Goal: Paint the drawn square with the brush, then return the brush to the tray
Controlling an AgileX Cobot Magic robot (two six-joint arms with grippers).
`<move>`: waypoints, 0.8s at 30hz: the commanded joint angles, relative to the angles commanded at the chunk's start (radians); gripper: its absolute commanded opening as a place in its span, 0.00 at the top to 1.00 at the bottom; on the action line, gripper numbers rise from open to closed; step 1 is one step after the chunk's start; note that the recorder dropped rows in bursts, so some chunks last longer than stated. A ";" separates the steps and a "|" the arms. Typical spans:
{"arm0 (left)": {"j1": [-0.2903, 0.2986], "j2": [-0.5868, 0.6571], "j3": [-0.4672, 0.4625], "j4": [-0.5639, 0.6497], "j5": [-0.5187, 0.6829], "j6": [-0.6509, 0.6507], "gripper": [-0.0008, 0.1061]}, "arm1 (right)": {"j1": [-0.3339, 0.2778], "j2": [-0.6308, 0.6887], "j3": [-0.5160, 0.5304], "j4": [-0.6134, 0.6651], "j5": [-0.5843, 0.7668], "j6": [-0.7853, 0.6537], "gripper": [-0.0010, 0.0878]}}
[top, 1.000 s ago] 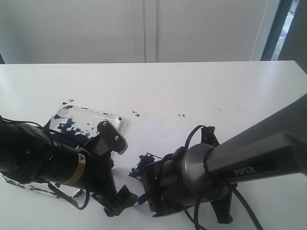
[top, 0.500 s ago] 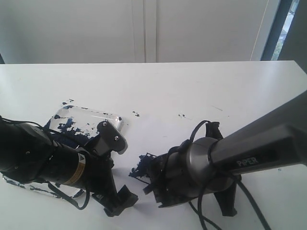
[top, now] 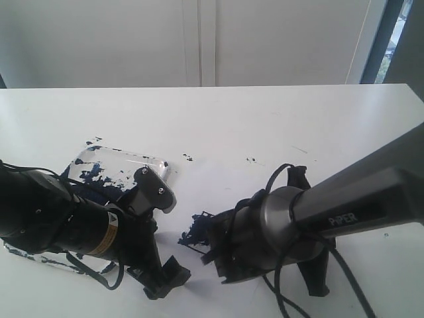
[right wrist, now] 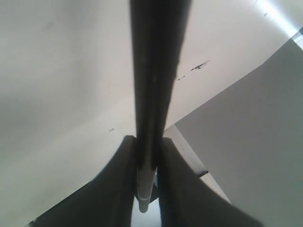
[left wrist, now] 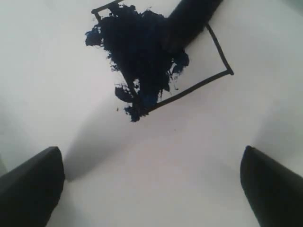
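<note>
white table, right gripper low around brush

A white worktop spreads to a pale wall with a vertical seam. 2 dark paint specks lie on it, well apart: 1 speck and another speck. A dark-framed window stands at the far right
</note>
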 joint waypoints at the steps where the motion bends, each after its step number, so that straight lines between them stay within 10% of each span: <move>1: 0.000 0.000 0.000 0.000 0.000 0.000 0.05 | 0.009 0.000 0.000 0.007 0.000 0.000 0.99; 24: 0.000 0.000 0.000 0.000 -0.002 0.000 0.05 | -0.108 0.000 0.031 -0.102 0.000 0.066 0.99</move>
